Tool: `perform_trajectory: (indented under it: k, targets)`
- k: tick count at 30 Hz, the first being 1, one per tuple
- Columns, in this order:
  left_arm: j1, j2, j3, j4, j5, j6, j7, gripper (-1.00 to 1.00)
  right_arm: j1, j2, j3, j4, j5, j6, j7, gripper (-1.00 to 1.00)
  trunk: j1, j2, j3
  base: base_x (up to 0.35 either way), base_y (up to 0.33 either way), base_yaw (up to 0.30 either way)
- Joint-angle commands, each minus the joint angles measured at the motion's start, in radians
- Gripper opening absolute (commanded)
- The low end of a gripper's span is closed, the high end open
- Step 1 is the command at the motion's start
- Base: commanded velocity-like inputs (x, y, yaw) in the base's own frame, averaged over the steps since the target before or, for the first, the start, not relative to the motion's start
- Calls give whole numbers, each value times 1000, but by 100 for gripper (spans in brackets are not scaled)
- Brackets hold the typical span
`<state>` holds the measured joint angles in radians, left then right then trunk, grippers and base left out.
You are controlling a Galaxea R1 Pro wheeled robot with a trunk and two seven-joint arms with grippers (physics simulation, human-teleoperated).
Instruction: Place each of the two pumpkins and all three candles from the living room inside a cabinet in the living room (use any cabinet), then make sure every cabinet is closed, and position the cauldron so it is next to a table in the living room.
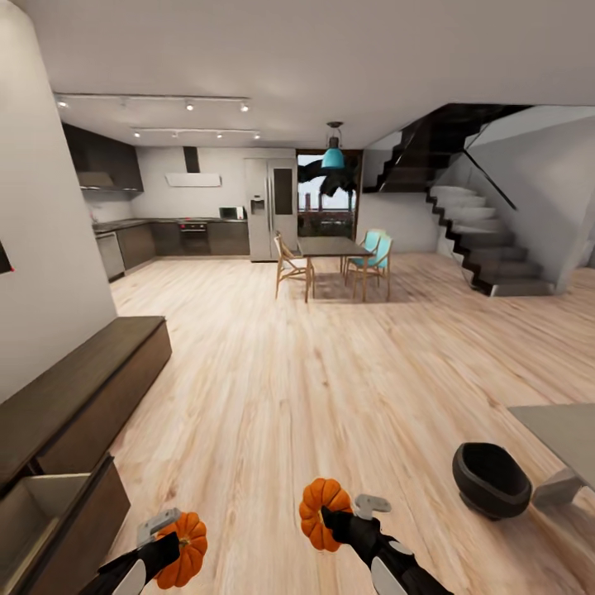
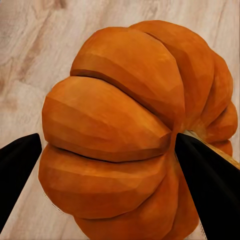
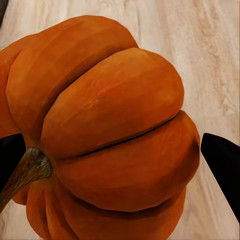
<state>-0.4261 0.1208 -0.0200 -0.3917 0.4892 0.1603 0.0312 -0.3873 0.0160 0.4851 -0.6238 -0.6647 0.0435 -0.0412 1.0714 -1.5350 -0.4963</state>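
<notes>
A pumpkin in each grip, the robot faces the open living room: the left gripper has its jaws closed round one pumpkin, the right gripper round the other pumpkin, both held clear above the wooden floor. The cabinet runs along the left wall, a drawer standing open beside the left arm; stowing both pumpkins there appears next. The cauldron waits beside a grey bench.
</notes>
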Motion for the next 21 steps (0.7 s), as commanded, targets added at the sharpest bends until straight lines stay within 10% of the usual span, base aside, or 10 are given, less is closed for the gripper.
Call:
perform_trajectory:
  k: [1,21]
  targets:
    - [0,0,-2,-3,8,5,4,-100,-1,-1,3,-2,-7,2,-3,-100,0,-1,-1,309,-168,292]
    - [0,-1,-2,22,6,-13,4,-100,-1,-1,4,16,-6,2,-5,-100,0,-1,-1,271,-222,292]
